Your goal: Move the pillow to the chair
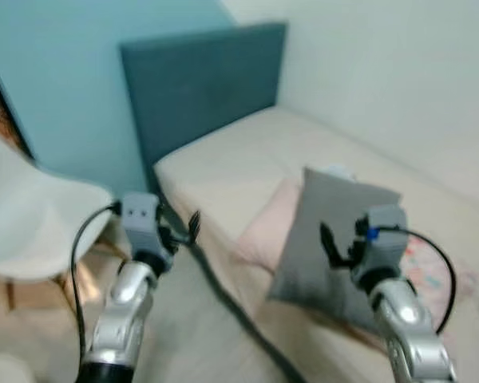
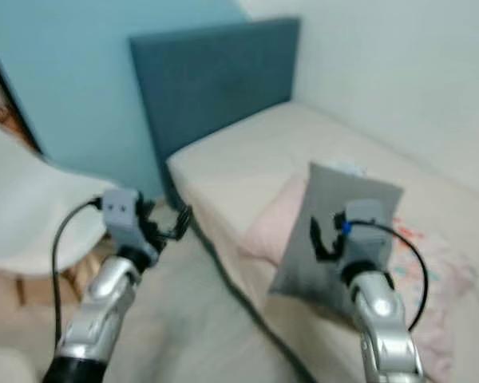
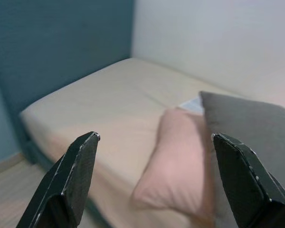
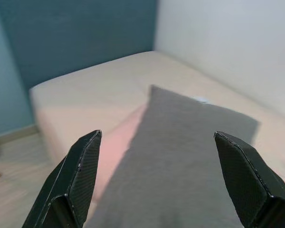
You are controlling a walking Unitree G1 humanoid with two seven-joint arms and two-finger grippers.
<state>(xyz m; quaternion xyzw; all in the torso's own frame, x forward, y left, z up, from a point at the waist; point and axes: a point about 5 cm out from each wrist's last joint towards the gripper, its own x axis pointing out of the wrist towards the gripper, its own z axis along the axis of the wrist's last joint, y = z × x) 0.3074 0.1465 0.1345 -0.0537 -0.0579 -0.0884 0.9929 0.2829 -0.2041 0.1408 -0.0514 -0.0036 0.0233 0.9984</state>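
Right wrist view: the right gripper (image 4: 156, 183), fingers apart, faces the grey pillow (image 4: 180, 156) mid-frame on the bed (image 1: 247, 159); left gripper (image 3: 156, 183) also apart, white chair (image 1: 32, 215) at left

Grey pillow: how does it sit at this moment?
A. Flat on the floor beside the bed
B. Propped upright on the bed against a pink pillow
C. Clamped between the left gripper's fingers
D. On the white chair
B: the grey pillow stands on the bed leaning by the pink pillow, ahead of the open right gripper, which is not touching it.
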